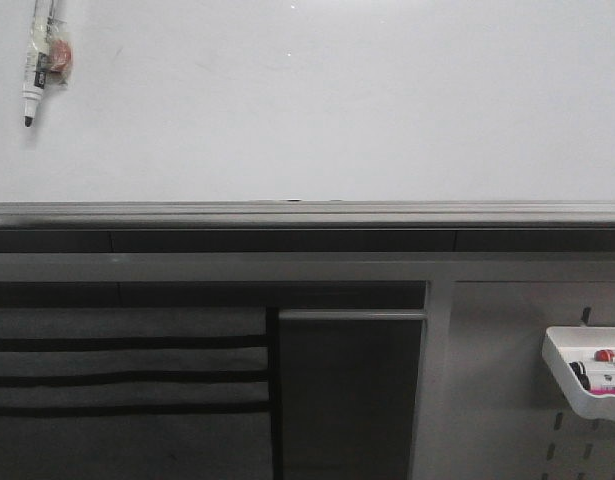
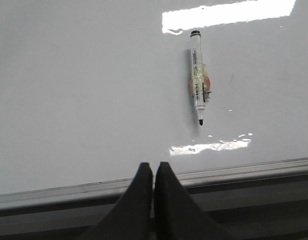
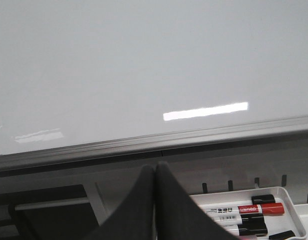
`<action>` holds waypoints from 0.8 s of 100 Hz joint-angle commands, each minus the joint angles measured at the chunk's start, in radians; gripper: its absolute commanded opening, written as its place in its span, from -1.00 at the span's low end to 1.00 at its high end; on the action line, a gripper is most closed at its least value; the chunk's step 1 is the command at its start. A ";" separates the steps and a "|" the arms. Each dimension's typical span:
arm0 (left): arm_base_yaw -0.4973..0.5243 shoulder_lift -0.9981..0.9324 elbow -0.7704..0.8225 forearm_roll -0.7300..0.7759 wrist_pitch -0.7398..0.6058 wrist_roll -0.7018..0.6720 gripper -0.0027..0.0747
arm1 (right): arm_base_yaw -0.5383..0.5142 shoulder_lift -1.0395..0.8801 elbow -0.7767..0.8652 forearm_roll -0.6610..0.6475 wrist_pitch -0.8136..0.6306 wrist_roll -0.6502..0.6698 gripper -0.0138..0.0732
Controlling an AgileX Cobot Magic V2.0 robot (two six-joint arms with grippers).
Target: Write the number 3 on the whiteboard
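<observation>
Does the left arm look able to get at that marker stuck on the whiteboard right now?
Probably yes. The marker hangs on the whiteboard tip down, with only bare board between it and the left gripper. The gripper's fingers are shut and would need to open first.

You see even, dim light on the whiteboard. Both wrist views catch bright strip glare from overhead lamps. The marker casts a faint soft shadow beside itself. The front view looks grainy, and its lower half is dark.
</observation>
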 commanded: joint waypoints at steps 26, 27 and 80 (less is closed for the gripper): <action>0.002 -0.031 0.002 -0.010 -0.073 -0.009 -0.98 | -0.007 -0.020 0.020 -0.001 -0.080 -0.001 -0.85; 0.002 -0.031 0.002 -0.010 -0.073 -0.009 -0.98 | -0.007 -0.020 0.020 -0.001 -0.080 -0.001 -0.85; 0.002 -0.031 0.002 -0.010 -0.073 -0.009 -0.98 | -0.007 -0.020 0.020 -0.019 -0.092 -0.011 -0.85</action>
